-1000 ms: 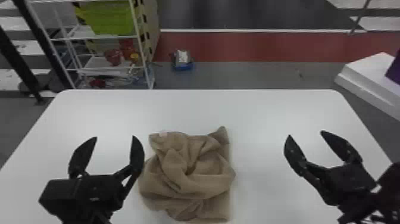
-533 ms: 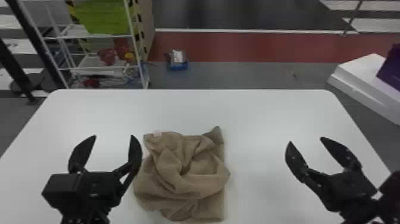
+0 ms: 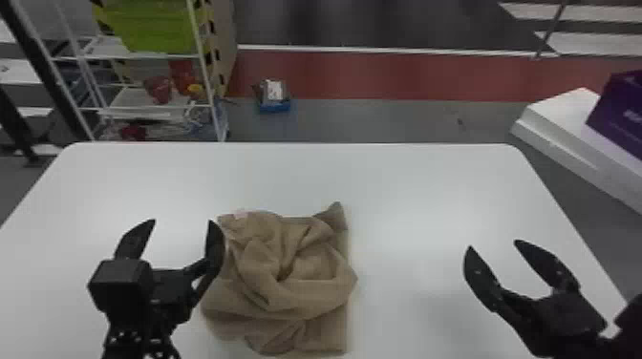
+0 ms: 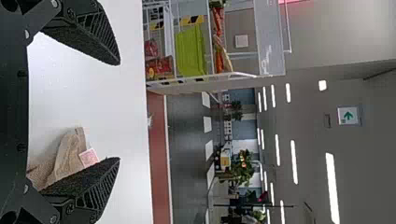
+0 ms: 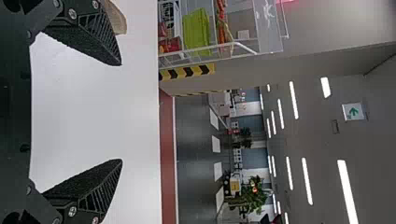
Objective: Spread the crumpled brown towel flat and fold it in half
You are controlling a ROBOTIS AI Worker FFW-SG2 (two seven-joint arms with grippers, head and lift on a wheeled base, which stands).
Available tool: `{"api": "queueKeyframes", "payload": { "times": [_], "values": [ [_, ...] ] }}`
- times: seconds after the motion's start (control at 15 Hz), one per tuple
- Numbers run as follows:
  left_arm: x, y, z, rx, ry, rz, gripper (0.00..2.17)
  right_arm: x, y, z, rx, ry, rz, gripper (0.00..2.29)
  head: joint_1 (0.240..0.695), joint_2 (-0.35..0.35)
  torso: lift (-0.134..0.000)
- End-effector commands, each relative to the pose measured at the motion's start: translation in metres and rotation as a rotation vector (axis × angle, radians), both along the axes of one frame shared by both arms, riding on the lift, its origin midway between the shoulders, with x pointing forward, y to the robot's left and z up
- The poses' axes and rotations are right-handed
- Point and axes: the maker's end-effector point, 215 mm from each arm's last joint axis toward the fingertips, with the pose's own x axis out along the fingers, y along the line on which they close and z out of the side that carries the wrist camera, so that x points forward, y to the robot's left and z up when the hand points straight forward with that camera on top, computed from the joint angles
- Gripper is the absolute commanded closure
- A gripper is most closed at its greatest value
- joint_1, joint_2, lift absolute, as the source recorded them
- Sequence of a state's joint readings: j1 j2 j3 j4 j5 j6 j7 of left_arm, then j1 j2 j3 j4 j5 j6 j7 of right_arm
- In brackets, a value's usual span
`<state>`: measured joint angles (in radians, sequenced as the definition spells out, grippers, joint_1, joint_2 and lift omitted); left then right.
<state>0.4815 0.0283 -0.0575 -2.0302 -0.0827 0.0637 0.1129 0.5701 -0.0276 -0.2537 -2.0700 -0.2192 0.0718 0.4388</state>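
Note:
The brown towel lies crumpled in a bunched heap on the white table, with a small pale tag at its far left corner. My left gripper stands open at the towel's left side, its right finger overlapping the towel's edge in the head view. Well to the right of the cloth, my right gripper is open with nothing between its fingers. In the left wrist view, the open left gripper has part of the towel beside one finger. The right gripper has a bit of towel beyond one finger.
Behind the table, a white wire rack holds a green bin, and a small blue box sits on the floor. A purple box rests on a white surface at the right.
In the head view the towel, table and background have shifted a little to the left, while both grippers keep nearly the same place and remain open. The towel's folds look the same.

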Motion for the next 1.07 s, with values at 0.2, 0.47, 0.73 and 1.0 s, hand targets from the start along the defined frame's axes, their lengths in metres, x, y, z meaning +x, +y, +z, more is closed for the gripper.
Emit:
{"api": "queueKeyframes", "payload": {
  "times": [0.2,0.47,0.73,1.0],
  "values": [
    [0.04,-0.024,-0.021,-0.03,0.105,-0.065,0.16,-0.005,-0.026,-0.009,-0.005,0.01,-0.034,0.15,0.695,-0.097,-0.124],
    [0.075,-0.042,-0.026,-0.043,0.158,-0.119,0.16,-0.003,-0.028,-0.013,-0.005,0.006,-0.035,0.15,0.695,-0.131,-0.124],
    [0.097,-0.045,-0.064,-0.012,0.33,-0.149,0.16,0.0,-0.036,-0.017,-0.006,0.001,-0.047,0.15,0.695,-0.149,-0.124],
    [0.104,-0.042,-0.086,0.0,0.43,-0.152,0.17,0.0,-0.04,-0.015,-0.012,-0.01,-0.055,0.15,0.695,-0.151,-0.124]
  ]
}}
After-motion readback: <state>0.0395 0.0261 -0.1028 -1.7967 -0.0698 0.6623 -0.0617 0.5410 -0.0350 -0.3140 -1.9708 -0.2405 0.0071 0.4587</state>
